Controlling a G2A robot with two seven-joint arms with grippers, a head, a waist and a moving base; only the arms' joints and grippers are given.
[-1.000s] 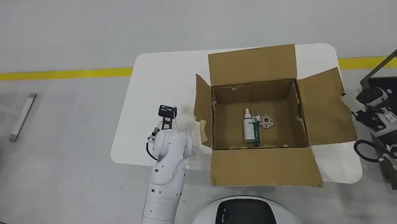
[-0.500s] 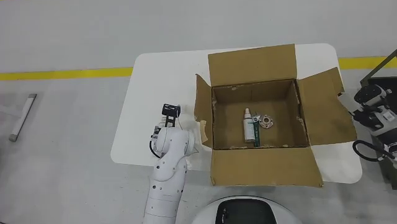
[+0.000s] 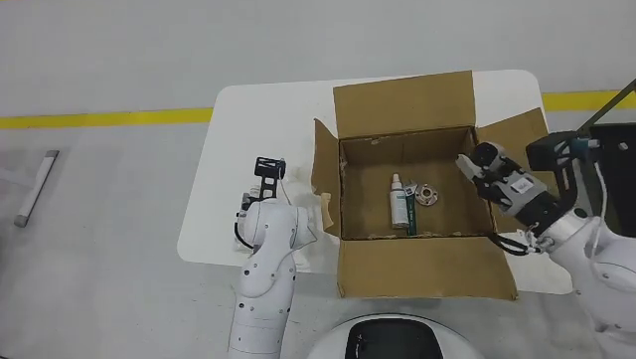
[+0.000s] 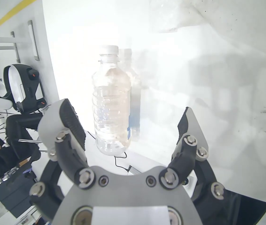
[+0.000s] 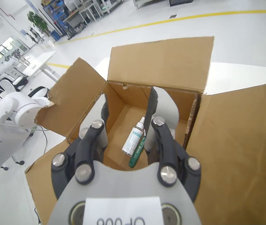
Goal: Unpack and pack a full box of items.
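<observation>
Status: both end effectors empty, three items in box

Cardboard box (image 3: 412,260) sits on the right part of the table (image 3: 248,120). All four flaps are folded out, and the near flap reaches the table's near edge. On its floor: white spray bottle (image 3: 398,198) lying flat, green-handled tool (image 3: 409,218) touching it alongside, and a small round ring part (image 3: 427,195) just beside them (can't tell what it is).

Right end effector (image 5: 129,105) hovers over the box's right wall, aimed roughly level across the box. Its fingers are partly apart and grip nothing.

Clear water bottle (image 4: 111,104) lies on its side on the left part of the table, just beside the box's left flap. Left end effector (image 3: 268,167) is near it with fingers spread wide. The bottle lines up between them but isn't touched.
</observation>
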